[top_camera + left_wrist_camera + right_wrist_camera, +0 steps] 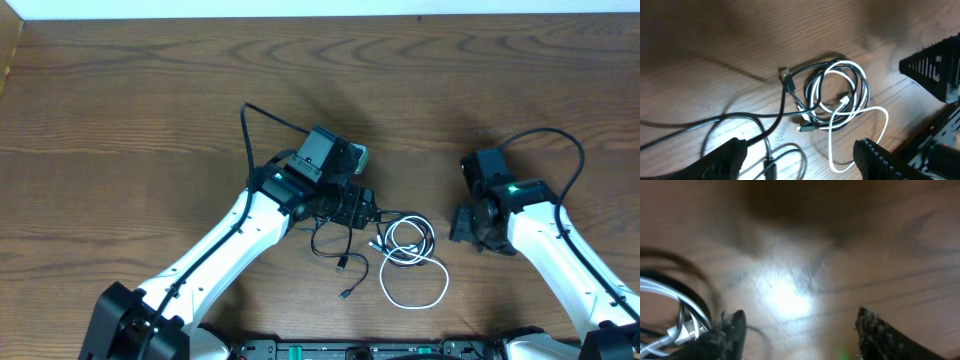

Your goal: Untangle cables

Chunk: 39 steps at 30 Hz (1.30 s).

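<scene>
The black cable (335, 240) and the white cable (415, 270) lie tangled on the wooden table near its front middle. In the left wrist view their coils overlap, the black cable (790, 92) winding through the white cable (840, 95). My left gripper (362, 208) is open just left of the tangle, and its fingers (800, 160) straddle a black loop with nothing held. My right gripper (462, 222) is open to the right of the tangle. Its wrist view is blurred, with the gripper (800, 335) over bare wood and the white cable (670, 315) at the left edge.
A thick black arm cable (246, 135) arcs behind the left arm. Another thick black arm cable (560, 140) loops over the right arm. A black arm part (935, 70) fills the right side of the left wrist view. The table's far edge meets a white wall.
</scene>
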Each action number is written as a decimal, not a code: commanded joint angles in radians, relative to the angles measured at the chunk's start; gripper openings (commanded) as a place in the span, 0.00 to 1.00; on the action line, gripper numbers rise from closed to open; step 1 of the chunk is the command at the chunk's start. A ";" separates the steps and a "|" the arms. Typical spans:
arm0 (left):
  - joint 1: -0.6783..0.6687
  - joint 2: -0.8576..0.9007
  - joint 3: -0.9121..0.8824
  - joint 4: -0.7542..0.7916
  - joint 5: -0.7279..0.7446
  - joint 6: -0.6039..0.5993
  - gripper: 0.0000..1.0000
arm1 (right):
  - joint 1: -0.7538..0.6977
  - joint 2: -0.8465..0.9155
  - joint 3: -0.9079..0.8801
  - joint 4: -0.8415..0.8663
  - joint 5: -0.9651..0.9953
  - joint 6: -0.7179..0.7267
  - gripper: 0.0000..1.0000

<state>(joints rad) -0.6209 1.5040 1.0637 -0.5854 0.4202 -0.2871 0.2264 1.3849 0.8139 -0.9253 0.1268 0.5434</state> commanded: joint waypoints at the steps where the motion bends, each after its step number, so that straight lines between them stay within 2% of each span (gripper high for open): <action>1: -0.029 0.027 -0.013 0.006 -0.018 -0.116 0.72 | -0.007 -0.001 -0.002 0.039 -0.070 -0.040 0.70; 6: -0.065 0.094 -0.013 0.026 -0.029 -0.116 0.72 | -0.007 -0.001 -0.002 0.082 -0.195 -0.097 0.69; 12: -0.083 0.167 -0.013 0.030 -0.029 -0.115 0.72 | -0.002 0.002 -0.009 0.084 -0.312 -0.142 0.59; 21: -0.083 0.173 -0.013 0.030 -0.029 -0.115 0.72 | -0.002 0.081 -0.102 0.233 -0.484 -0.201 0.57; 25: -0.083 0.173 -0.013 0.030 -0.029 -0.115 0.72 | -0.002 0.148 -0.110 0.257 -0.502 -0.201 0.51; 27: -0.083 0.173 -0.013 0.030 -0.029 -0.115 0.72 | -0.002 0.178 -0.110 0.275 -0.500 -0.201 0.39; 30: -0.083 0.173 -0.013 0.030 -0.029 -0.115 0.72 | -0.002 0.207 -0.110 0.309 -0.500 -0.200 0.08; 31: -0.083 0.173 -0.013 0.030 -0.029 -0.115 0.72 | -0.002 0.208 -0.110 0.318 -0.500 -0.200 0.01; 35: -0.083 0.173 -0.013 0.030 -0.029 -0.115 0.72 | -0.005 0.182 -0.092 0.335 -0.504 -0.202 0.01; 39: -0.083 0.171 -0.013 0.030 -0.028 -0.114 0.72 | -0.012 0.105 -0.024 0.333 -0.651 -0.308 0.01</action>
<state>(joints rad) -0.7017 1.6760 1.0637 -0.5537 0.4080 -0.3939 0.2218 1.5593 0.7223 -0.5987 -0.4068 0.3210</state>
